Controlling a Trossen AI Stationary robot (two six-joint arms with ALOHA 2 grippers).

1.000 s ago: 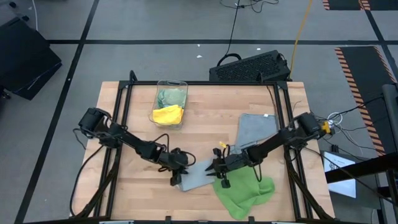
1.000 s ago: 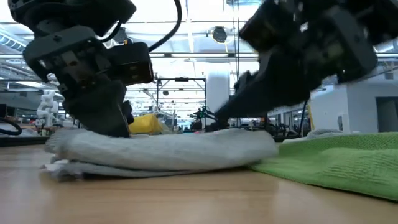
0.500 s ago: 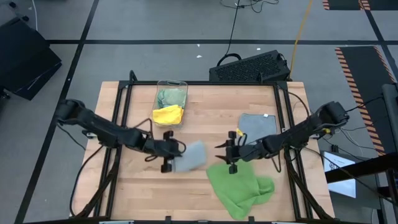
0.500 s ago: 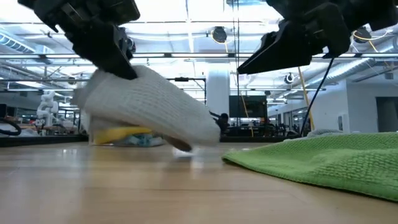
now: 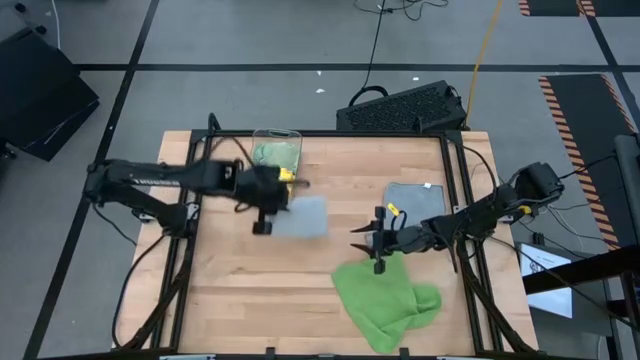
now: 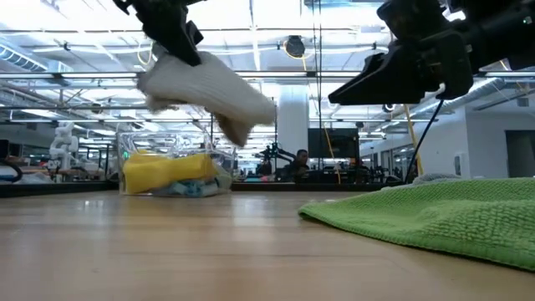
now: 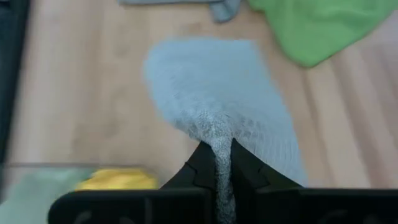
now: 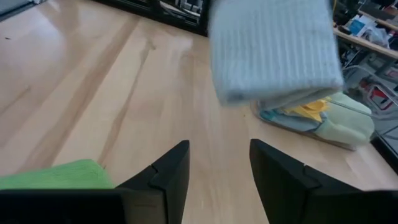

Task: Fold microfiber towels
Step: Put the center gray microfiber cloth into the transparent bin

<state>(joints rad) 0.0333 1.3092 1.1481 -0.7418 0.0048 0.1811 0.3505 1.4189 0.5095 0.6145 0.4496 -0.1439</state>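
bare desk (image 5: 230,290) lies wide on the near side of the bin (image 5: 277,150). the left gripper (image 5: 262,212), arm reaching across, pinches a folded grey towel (image 5: 301,215) in the air just beside the bin. the right gripper (image 5: 377,243) hovers spread above the green towel (image 5: 385,300).

the right gripper (image 8: 217,163) hangs with its fingers apart above the wooden worktop (image 8: 93,81). a folded grey towel (image 8: 273,53) is up in the air ahead, a bright green towel (image 8: 53,175) beside one finger.

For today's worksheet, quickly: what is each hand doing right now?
Left hand: closed on the folded grey towel, held in the air near the clear bin.
Right hand: open, holding nothing, by the bright green towel.
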